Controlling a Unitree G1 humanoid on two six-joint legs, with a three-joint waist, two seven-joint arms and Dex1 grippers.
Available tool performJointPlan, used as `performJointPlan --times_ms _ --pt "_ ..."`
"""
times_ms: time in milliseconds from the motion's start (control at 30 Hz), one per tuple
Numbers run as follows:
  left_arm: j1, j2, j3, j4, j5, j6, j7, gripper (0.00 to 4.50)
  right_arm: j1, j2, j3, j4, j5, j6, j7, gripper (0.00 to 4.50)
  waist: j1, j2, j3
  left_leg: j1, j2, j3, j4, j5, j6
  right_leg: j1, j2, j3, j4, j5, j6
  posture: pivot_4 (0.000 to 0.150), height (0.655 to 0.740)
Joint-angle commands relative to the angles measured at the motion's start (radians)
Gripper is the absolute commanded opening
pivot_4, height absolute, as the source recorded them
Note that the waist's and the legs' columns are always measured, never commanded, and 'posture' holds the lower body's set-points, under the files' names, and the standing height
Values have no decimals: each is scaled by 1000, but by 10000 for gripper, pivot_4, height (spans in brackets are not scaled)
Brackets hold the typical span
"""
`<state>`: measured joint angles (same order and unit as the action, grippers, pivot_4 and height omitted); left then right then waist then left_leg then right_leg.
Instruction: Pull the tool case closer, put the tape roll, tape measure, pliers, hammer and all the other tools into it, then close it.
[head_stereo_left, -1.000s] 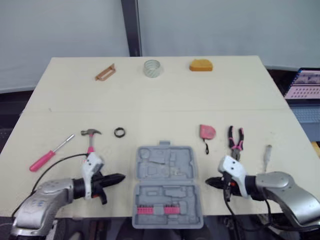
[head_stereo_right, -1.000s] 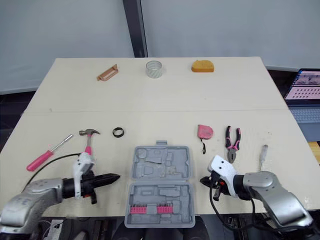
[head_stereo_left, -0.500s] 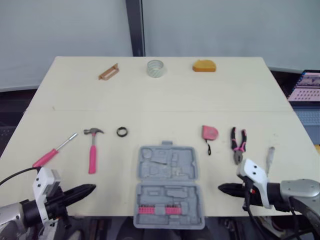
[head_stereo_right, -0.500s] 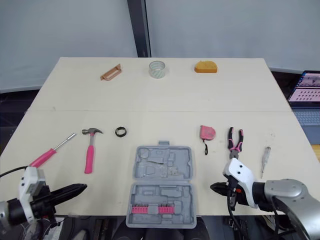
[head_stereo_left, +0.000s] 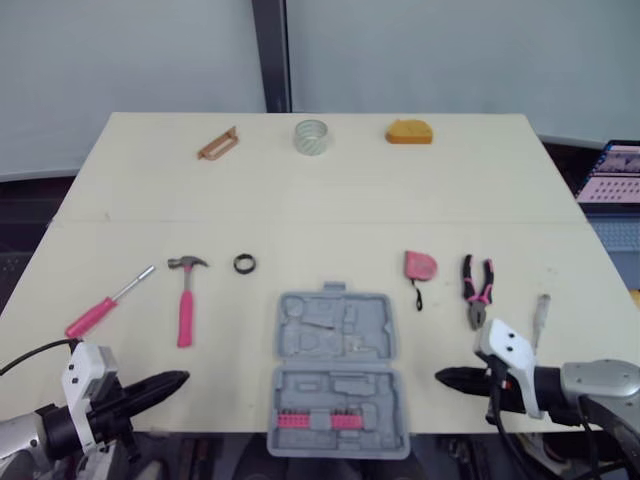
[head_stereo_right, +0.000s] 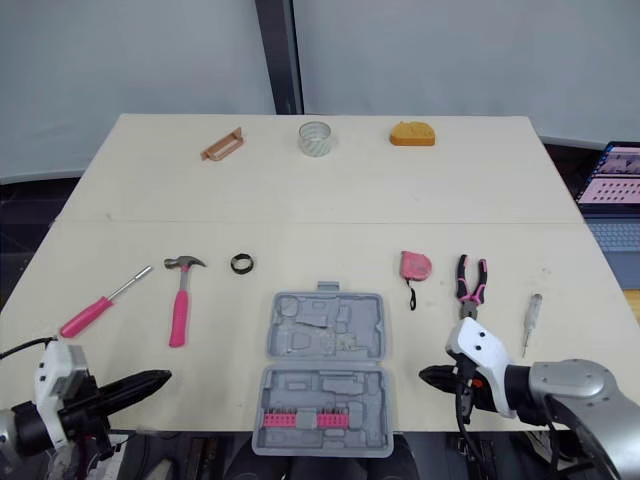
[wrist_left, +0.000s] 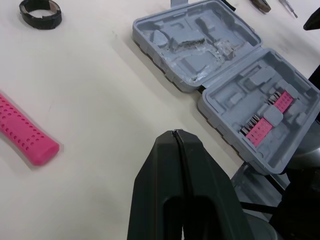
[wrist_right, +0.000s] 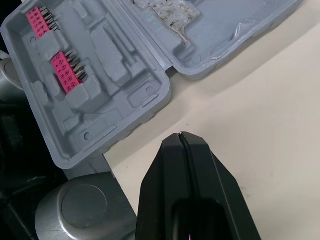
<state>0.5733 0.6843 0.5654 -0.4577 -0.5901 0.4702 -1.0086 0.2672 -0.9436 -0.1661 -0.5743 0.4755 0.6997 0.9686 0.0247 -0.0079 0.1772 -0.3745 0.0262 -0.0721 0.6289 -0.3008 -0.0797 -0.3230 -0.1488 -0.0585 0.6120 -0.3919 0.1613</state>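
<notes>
The grey tool case (head_stereo_left: 334, 372) lies open at the table's front edge, pink bit racks in its near half. Left of it lie the pink-handled hammer (head_stereo_left: 184, 301), a pink screwdriver (head_stereo_left: 101, 307) and a small black ring (head_stereo_left: 244, 264). Right of it lie the pink tape measure (head_stereo_left: 417, 266), pink pliers (head_stereo_left: 475, 289) and a slim screwdriver (head_stereo_left: 539, 313). The clear tape roll (head_stereo_left: 311, 136) stands at the far edge. My left gripper (head_stereo_left: 177, 380) is shut and empty at the front left. My right gripper (head_stereo_left: 443, 378) is shut and empty just right of the case.
A copper-coloured bracket (head_stereo_left: 217, 145) and an orange object (head_stereo_left: 409, 131) lie along the far edge beside the tape roll. A laptop (head_stereo_left: 612, 172) sits off the table to the right. The case overhangs the front edge slightly.
Both arms pulled back from the case's sides a second ago toward the front corners, the left one farthest. Over the last half second they have hardly moved. The case stays put.
</notes>
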Motion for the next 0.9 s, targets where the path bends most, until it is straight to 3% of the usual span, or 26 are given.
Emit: performJointPlan --times_ms 33,233,267,333,467,633,733,833,900 --pt "26 23 2 -20 -20 16 -22 13035 12 -5 -31 -14 24 -1 10 8748 0 0 0 0 0 0 0 0 0 0 0 0 0 0 0 1500 7400" --pt "21 14 6 -37 -46 12 -31 44241 13 5 -41 -19 39 -1 1 38789 0 0 0 0 0 0 0 0 0 0 0 0 0 0 0 1500 7400" --pt "16 8 7 -42 -50 7 -26 45000 9 13 -47 -21 49 -3 -2 43738 0 0 0 0 0 0 0 0 0 0 0 0 0 0 0 1500 7400" --pt "-4 -4 0 -37 -33 -9 6 45000 -6 45 -65 -28 60 -41 -14 44461 0 0 0 0 0 0 0 0 0 0 0 0 0 0 0 1500 7400" --pt "-56 0 -37 -15 -14 30 73 45000 -10 177 -116 -50 45 -324 22 44461 0 0 0 0 0 0 0 0 0 0 0 0 0 0 0 1500 7400" --pt "-129 20 -68 -20 -47 117 123 45000 -9 282 -111 -32 75 -474 20 44461 -1 0 0 0 0 0 0 0 0 1 0 0 0 0 1 1500 7400" --pt "-170 72 -97 -37 -30 182 154 45000 0 305 -83 -21 43 -504 13 44461 -2 0 0 1 1 0 0 0 0 1 1 1 1 0 1 1500 7400" --pt "-273 164 -102 -43 -69 288 173 45000 3 303 -69 -16 28 -517 14 44461 -1 0 0 2 1 0 0 0 0 1 1 1 1 0 1 1500 7400" --pt "-384 249 -148 -17 -27 354 214 45000 -3 300 -60 -3 16 -525 13 44461 1 0 0 2 1 0 0 0 -1 1 1 1 2 0 1 1500 7400"
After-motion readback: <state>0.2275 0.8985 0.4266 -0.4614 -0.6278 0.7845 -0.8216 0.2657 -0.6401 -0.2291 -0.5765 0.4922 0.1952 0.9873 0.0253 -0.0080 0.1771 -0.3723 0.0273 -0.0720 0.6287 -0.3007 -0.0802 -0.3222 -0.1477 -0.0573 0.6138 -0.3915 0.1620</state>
